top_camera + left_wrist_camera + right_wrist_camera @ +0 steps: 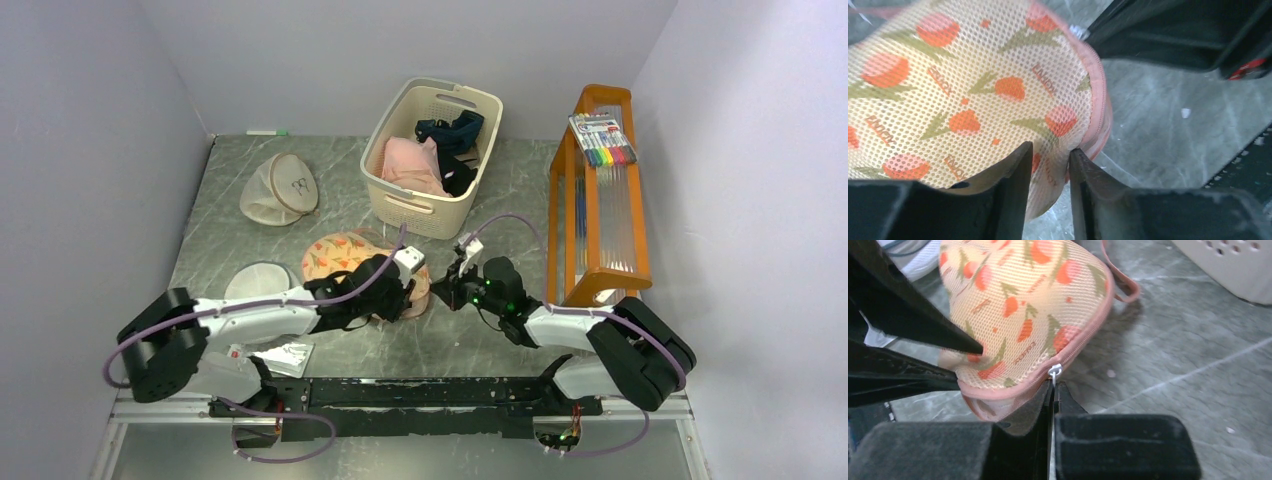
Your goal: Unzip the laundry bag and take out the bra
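The laundry bag [345,255], peach-pink mesh with an orange flower print, lies on the table in front of the basket. My left gripper [398,292] sits over the bag's near right edge. In the left wrist view its jaws [1049,150] stand a little apart, with a slack fold of the bag's mesh [973,90] between them. My right gripper [447,290] is at the bag's right rim, shut [1054,386] on the white zip pull [1054,371] of the pink zip around the bag [1018,315]. The bra is hidden.
A cream basket [432,215] behind the bag holds a pink garment [410,165] and a dark navy one [450,130]. A beige round bag [280,188] and a white mesh dome bag [258,280] lie left. An orange rack [598,230] with markers [602,140] stands right.
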